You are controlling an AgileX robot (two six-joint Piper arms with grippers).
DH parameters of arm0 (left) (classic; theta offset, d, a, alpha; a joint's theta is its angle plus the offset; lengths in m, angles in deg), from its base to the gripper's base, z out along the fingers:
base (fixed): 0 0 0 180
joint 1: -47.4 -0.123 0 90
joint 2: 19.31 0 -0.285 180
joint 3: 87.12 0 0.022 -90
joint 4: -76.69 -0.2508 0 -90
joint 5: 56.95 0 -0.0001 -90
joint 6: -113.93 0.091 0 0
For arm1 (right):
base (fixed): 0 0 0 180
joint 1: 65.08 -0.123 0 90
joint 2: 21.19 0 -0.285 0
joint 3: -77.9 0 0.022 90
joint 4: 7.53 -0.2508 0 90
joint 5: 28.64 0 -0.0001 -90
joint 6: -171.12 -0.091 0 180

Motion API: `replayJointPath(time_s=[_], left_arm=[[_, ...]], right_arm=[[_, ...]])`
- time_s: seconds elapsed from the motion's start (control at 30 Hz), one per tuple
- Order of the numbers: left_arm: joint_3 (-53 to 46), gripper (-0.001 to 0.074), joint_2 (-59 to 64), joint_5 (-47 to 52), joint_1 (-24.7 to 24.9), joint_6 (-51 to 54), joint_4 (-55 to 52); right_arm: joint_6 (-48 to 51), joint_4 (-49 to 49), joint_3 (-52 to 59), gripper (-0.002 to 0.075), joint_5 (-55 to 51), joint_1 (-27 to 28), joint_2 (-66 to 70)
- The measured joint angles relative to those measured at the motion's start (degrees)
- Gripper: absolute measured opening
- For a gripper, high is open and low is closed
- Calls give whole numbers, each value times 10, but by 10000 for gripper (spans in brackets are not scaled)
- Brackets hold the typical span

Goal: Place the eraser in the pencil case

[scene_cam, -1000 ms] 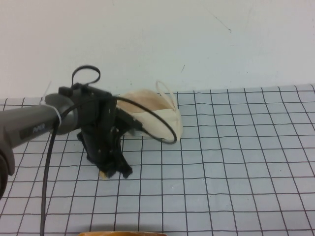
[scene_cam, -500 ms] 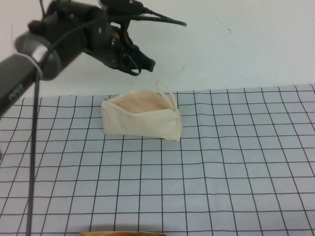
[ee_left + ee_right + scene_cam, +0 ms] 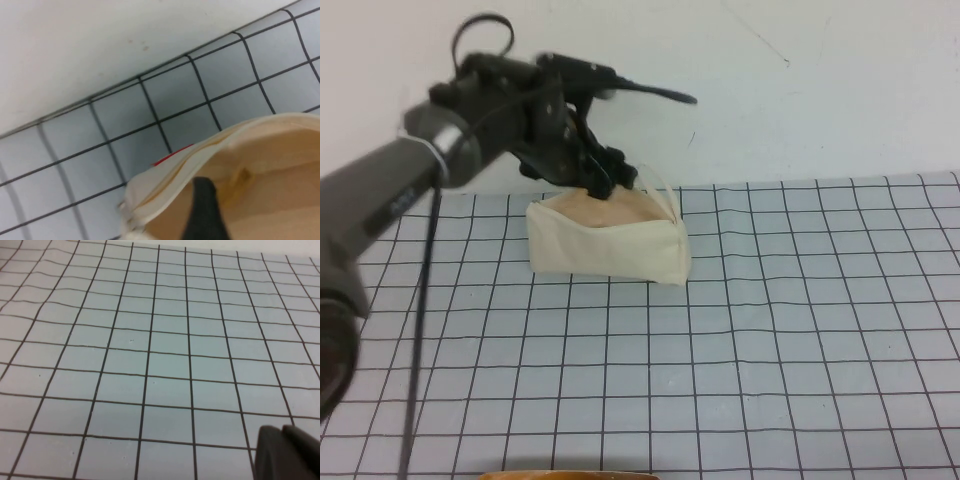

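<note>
Left gripper [image 3: 600, 182] hangs over the open mouth of the pencil case [image 3: 610, 245], tips dipping toward the pinkish lining, fingers open above the eraser [image 3: 240, 181], a small tan block just inside the pouch. Case is soft cream fabric, wedge-shaped, at 12 o'clock on the grid mat [image 3: 800, 340]. Right gripper [image 3: 287, 452] sits low over bare mat; it's shut and empty.

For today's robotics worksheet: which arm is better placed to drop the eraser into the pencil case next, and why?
Left. The left gripper hangs at the open mouth of the pencil case; the right gripper looks only at bare grid mat.
</note>
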Motion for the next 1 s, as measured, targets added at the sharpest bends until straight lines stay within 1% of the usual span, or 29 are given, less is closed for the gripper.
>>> replayJointPath(time_s=[0.03, 0.1, 0.17, 0.23, 0.27, 0.37, 0.57, 0.67, 0.8, 0.9, 1.0], left_arm=[[0, 452, -13, 12, 0, 0, -6], [0, 335, -48, 35, 0, 0, -15], [-8, 165, -95, 56, 0, 8, -15], [-28, 80, -143, 66, 0, 20, -10], [-46, 54, -172, 68, 1, 28, -1], [-119, 15, -252, 54, 6, 43, 21], [-320, 1, -424, -24, 16, 50, 48], [-395, 0, -493, -23, 15, 50, 72], [-454, 0, -562, 6, 15, 45, 66], [-476, 0, -604, 53, 14, -16, 26], [-512, 0, -644, 59, 4, -75, -22]], right_arm=[[0, 0, 0, -1, 0, 0, 0], [0, 0, 0, -1, 0, 0, 0], [0, 0, 0, -1, 0, 0, 0], [0, 0, 0, -1, 0, 0, 0], [0, 0, 0, -1, 0, 0, 0], [0, 0, 0, -1, 0, 0, 0], [0, 0, 0, -1, 0, 0, 0], [0, 0, 0, -1, 0, 0, 0], [0, 0, 0, -1, 0, 0, 0], [0, 0, 0, -1, 0, 0, 0], [0, 0, 0, -1, 0, 0, 0]])
